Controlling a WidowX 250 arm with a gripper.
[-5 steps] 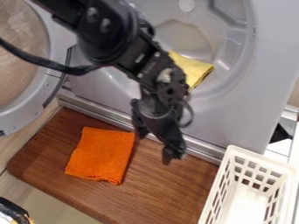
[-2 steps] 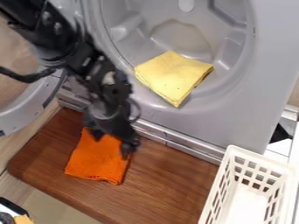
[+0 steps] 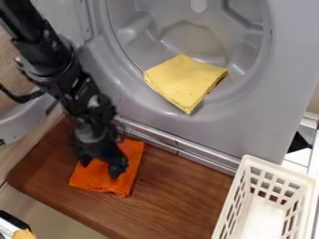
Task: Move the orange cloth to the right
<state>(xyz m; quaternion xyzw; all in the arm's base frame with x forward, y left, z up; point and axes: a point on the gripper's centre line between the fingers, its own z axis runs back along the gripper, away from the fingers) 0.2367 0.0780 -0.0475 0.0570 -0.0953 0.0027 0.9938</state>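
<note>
My gripper [image 3: 100,169] hangs over the orange cloth [image 3: 128,181] at the left of the wooden board, its two fingertips apart with orange fabric visible between and below them. The cloth lies flat and folded, its upper left part hidden behind the gripper. Whether the fingertips touch the fabric I cannot tell.
A folded yellow cloth [image 3: 185,83] rests on the lower rim of the grey machine's round opening. The wooden board [image 3: 181,200] runs along the machine's base. A white plastic basket [image 3: 268,168] stands at the lower right, and a round door [image 3: 28,116] is at the left.
The arm has swung left and lower, from the middle of the board to over the orange cloth. That cloth has stayed in place, and the yellow one has come into fuller view.
</note>
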